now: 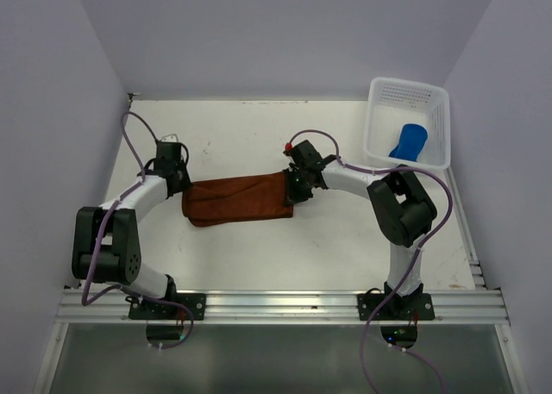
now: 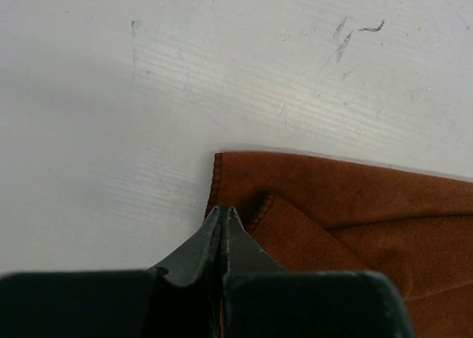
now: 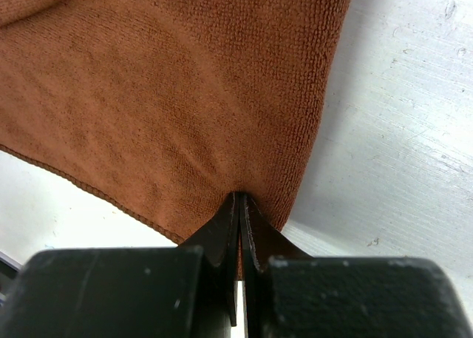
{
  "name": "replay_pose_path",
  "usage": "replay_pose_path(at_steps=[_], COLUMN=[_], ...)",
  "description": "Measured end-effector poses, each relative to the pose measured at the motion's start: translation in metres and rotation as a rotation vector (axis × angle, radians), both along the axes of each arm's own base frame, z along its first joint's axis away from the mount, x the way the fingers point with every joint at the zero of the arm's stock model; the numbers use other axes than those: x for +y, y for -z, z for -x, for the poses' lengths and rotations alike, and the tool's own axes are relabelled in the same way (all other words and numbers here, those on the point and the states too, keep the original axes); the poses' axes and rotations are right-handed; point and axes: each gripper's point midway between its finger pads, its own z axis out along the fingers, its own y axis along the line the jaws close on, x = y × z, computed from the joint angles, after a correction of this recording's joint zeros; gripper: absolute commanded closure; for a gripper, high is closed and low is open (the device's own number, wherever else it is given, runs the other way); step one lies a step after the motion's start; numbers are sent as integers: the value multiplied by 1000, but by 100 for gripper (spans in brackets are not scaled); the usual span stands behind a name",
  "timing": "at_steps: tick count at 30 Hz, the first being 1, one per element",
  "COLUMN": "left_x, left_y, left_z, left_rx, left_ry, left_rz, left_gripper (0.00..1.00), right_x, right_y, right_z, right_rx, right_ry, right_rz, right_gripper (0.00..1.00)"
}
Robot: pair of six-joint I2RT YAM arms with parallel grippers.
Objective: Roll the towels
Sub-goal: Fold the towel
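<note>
- Rust-brown towel (image 1: 237, 201) lies as a long folded band on the white tabletop (image 1: 328, 247), stretched between the two arms. It is plain, with a fuzzy nap and a stitched hem, and one layer laps over another at its left end.
- It looks light and limp, likely to sag or unfold if let go; the end corners seem the best holds.
- White basket (image 1: 405, 82), in the far right corner, holds the blue towel (image 1: 409, 141), apparently rolled already.
- Left jaws are shut but empty, just above the brown towel's left corner; right jaws are clamped on its right edge.
</note>
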Motion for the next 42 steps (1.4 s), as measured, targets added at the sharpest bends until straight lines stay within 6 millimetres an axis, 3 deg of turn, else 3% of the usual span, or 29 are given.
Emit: replay_pose_path(at_steps=[6, 13, 21, 26, 30, 35, 42], left_x=[-5, -14, -25, -27, -26, -24, -13], left_y=[-2, 0, 8, 17, 31, 30, 9], left_z=[-2, -2, -4, -2, 3, 3, 0], left_rx=[-16, -15, -3, 25, 70, 68, -2], left_ry=[18, 44, 83, 87, 86, 79, 41], left_rz=[28, 69, 120, 131, 127, 119, 74], left_gripper=[71, 67, 73, 100, 100, 100, 100], right_x=[0, 0, 0, 0, 0, 1, 4], right_y=[0, 0, 0, 0, 1, 1, 1], right_z=[0, 0, 0, 0, 0, 0, -1], right_rx=[0, -1, -1, 0, 2, 2, 0], right_ry=[0, -2, -3, -3, -3, -5, -11], right_rz=[0, 1, 0, 0, -1, -4, -18], right_gripper=[100, 100, 100, 100, 100, 100, 100])
